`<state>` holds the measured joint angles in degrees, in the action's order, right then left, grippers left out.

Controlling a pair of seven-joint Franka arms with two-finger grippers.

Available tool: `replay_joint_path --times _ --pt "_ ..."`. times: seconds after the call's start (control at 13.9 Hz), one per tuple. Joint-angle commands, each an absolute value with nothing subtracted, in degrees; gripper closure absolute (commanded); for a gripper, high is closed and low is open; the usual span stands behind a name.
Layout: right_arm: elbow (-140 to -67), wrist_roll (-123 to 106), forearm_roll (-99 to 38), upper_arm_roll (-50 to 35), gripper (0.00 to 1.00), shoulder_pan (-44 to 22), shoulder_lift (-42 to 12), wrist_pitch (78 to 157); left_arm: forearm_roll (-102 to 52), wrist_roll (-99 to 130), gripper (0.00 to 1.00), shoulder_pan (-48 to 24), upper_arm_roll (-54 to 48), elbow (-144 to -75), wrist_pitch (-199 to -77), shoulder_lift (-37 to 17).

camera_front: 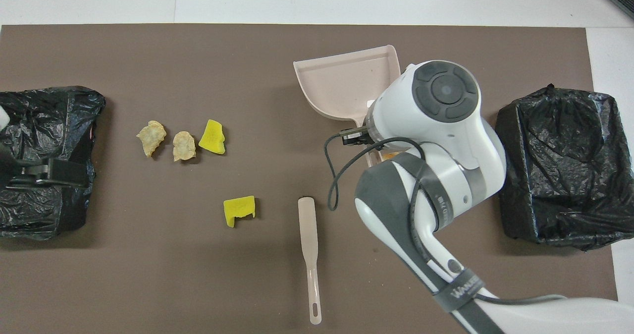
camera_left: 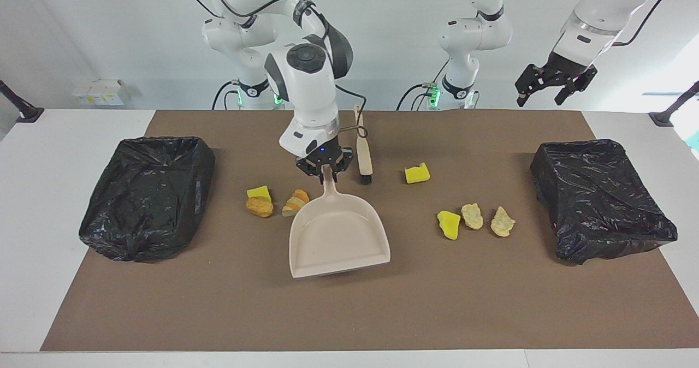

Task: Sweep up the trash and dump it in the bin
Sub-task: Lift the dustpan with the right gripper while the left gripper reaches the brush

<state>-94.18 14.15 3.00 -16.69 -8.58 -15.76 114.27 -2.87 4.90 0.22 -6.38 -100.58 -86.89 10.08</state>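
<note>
My right gripper (camera_left: 324,172) is shut on the handle of the beige dustpan (camera_left: 338,237), which hangs tilted well above the mat (camera_front: 346,83). Beside it, toward the right arm's end, lie three trash pieces: a yellow sponge chunk (camera_left: 258,192), a brown bread lump (camera_left: 259,206) and an orange-beige piece (camera_left: 297,200). The right arm hides these in the overhead view. Toward the left arm's end lie a yellow chunk (camera_left: 417,173) (camera_front: 238,210), another (camera_left: 448,224) (camera_front: 212,138) and two beige lumps (camera_left: 472,215) (camera_left: 502,221). My left gripper (camera_left: 546,92) waits open, high in the air.
A beige brush (camera_left: 362,149) (camera_front: 309,254) lies on the brown mat, nearer to the robots than the dustpan. Black-bagged bins stand at both ends: one at the right arm's end (camera_left: 136,237) (camera_front: 559,220), one at the left arm's end (camera_left: 600,231) (camera_front: 44,215).
</note>
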Motion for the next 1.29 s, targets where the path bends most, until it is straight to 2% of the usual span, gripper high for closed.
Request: replay_joint_path --times 0.0,0.36,0.72,0.93,1.08,1.22 --pt "-94.7 2.0 1.8 -17.3 1.0 -4.8 -15.8 113.6 -3.4 9.1 0.0 -5.5 -6.0 -107.6 -87.8 12.7" --pt "-97.1 -18.9 3.0 -17.1 1.0 -2.9 -15.9 112.9 -4.9 25.2 0.0 -17.6 -6.2 -115.5 -97.2 13.6" --pt "-98.7 -23.5 5.8 -17.1 1.0 -3.0 -17.4 114.9 -8.0 32.5 0.0 -28.9 -6.2 -122.2 -101.1 14.8" --pt "-101.6 -28.8 5.9 -17.1 1.0 -3.1 -17.8 118.8 -8.0 40.0 0.0 -36.0 -6.2 -128.3 -111.1 14.0" --pt "-101.8 -31.1 5.9 -17.1 1.0 -3.3 -18.3 119.0 -8.0 42.5 0.0 -39.4 -6.2 -129.6 -113.9 11.2" --pt "-101.9 -32.2 6.1 -17.1 1.0 -3.3 -19.0 119.6 -8.0 43.7 0.0 -40.6 -6.2 -130.5 -115.6 10.8"
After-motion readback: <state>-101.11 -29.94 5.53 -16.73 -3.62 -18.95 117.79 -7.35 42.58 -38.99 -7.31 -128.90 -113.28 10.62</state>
